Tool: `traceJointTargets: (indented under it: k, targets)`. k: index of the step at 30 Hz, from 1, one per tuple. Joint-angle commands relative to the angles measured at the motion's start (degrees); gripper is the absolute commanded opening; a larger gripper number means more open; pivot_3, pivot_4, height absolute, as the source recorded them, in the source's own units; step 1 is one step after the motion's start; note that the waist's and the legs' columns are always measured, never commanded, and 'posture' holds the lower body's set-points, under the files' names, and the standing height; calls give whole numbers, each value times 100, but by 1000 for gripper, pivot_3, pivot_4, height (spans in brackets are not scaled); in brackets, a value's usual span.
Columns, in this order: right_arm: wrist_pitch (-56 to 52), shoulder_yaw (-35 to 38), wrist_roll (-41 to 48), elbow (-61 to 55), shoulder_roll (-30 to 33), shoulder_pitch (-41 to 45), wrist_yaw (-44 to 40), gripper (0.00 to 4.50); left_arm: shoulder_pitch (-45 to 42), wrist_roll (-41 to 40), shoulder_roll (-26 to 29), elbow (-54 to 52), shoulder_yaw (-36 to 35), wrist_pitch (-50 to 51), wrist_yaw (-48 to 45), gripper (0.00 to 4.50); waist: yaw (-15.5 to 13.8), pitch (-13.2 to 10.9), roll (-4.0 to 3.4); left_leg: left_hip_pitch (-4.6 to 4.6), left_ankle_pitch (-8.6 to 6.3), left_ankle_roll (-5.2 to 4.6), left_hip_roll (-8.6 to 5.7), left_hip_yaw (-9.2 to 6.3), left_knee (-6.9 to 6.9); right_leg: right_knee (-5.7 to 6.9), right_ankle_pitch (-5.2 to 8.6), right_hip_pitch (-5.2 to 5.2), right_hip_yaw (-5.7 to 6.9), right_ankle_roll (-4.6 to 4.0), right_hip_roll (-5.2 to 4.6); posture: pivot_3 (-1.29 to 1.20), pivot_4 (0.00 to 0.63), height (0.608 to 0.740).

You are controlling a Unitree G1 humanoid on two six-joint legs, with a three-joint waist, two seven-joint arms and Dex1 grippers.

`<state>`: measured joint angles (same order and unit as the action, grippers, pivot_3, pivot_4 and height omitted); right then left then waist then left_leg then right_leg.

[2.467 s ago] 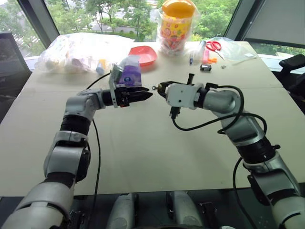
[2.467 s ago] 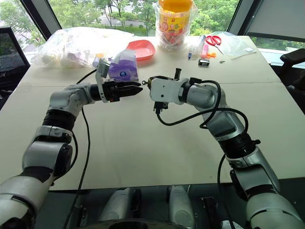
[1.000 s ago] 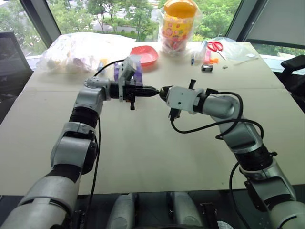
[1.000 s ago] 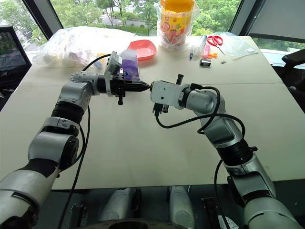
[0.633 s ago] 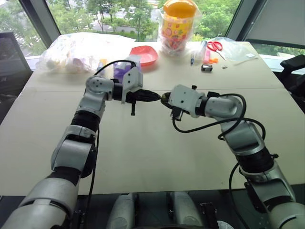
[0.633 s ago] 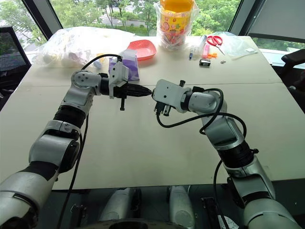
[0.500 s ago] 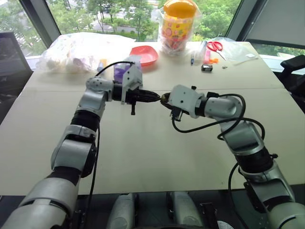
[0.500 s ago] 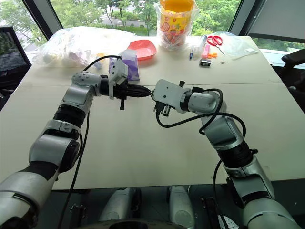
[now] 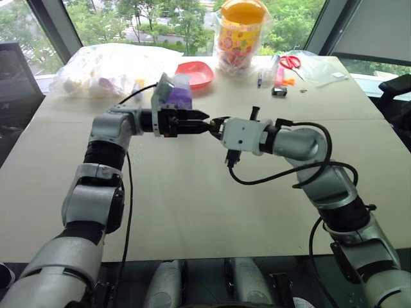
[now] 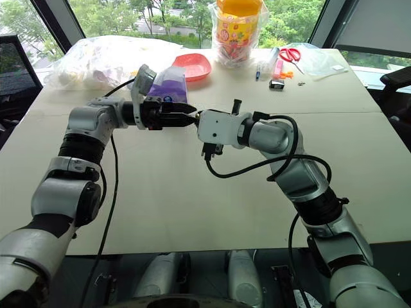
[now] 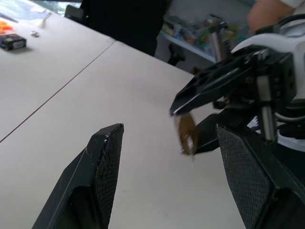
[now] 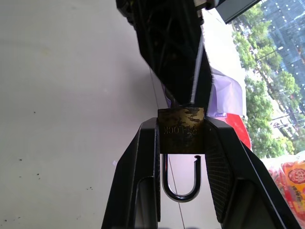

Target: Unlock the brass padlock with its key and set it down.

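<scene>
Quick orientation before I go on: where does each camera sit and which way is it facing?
Left and right eye views: on the head, looking forward and down over the table; both arms show.
Left wrist view: along the open left gripper at the brass padlock.
Right wrist view: along the right gripper, clamped on the padlock, shackle sprung open at one end.
Shared: every view shows both grippers meeting above the table.

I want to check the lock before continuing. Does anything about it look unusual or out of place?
Yes. The padlock, pinched between the right gripper's fingers, has its shackle sprung: one leg ends free of the body. The left gripper is open beside it.
</scene>
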<state>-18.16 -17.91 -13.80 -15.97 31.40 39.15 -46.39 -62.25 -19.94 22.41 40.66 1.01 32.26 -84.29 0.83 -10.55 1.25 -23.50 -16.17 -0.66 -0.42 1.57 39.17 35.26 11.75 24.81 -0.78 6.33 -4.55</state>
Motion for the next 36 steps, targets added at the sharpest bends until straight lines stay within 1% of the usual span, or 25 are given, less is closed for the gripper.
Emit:
traceJointTargets:
  k: [1, 5, 12, 20, 23, 27, 29, 36]
  targets:
    - [121, 42, -193, 35, 42, 156, 144, 707, 113, -130, 207, -379, 33, 135, -260, 3162, 25, 0, 0, 1, 0, 0, -1, 1, 0, 1, 0, 0, 0, 0, 0, 0, 150, 740]
    - [145, 45, -235, 86, -1, 174, 171, 707, 95, -108, 183, -368, 17, 104, -109, 3162, 14, 0, 0, 3, 0, 0, 1, 0, 0, 7, 0, 3, 1, -1, 5, 0, 150, 740]
    - [193, 27, -260, 110, -62, 223, 186, 707, 52, -47, -22, -257, 69, -19, 106, 3162, -10, 0, 0, 2, 0, 0, 0, 1, 0, 2, 0, -1, -1, -1, -2, 0, 150, 740]
    - [143, 15, -314, -15, -118, 211, 151, 707, -213, 46, -290, 311, 9, -292, 309, 3162, -4, 0, 0, 2, 0, 0, -7, 0, 0, 3, 0, 0, 0, -1, 0, 0, 150, 740]
    - [129, 20, -330, -37, -130, 209, 154, 707, -228, 95, -329, 379, 44, -394, 287, 2385, -3, 0, 0, 2, 0, 0, -8, 1, 0, 3, 0, 0, 0, -1, 0, 0, 150, 740]
    - [118, 11, -355, -90, -134, 197, 158, 707, -249, 89, -363, 421, 28, -424, 310, 688, -3, 0, 0, 2, 0, 0, -7, 0, 0, 3, 0, 0, 0, -1, 0, 0, 150, 740]
    - [100, -5, -363, -125, -150, 179, 155, 707, -247, 105, -363, 421, 39, -434, 305, 24, -3, 0, 0, 2, 0, 0, -8, 0, 0, 3, 0, 0, 0, -1, 0, 0, 150, 740]
    - [-67, 8, -362, -189, -165, 101, 143, 707, -178, 132, -304, 327, 48, -429, 311, 24, -4, 0, 0, 2, 0, 0, -7, 0, 0, 3, 0, 0, 0, -1, 0, 0, 150, 740]
